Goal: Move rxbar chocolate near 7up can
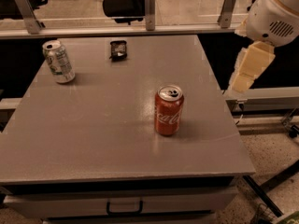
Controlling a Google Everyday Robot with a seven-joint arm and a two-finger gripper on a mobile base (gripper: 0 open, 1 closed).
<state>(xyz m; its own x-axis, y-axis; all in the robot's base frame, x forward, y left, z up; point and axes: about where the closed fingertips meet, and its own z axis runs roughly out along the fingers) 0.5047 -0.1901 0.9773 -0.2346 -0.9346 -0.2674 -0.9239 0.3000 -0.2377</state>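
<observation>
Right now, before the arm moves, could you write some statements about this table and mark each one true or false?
1. The rxbar chocolate lies near the far edge of the table. True.
2. The 7up can touches the rxbar chocolate. False: they are apart, with the can to the bar's left in the picture.
3. The Coca-Cola can lies on its side. False: it stands upright.
4. The gripper hangs beyond the table's right edge, far from the bar. True.
</observation>
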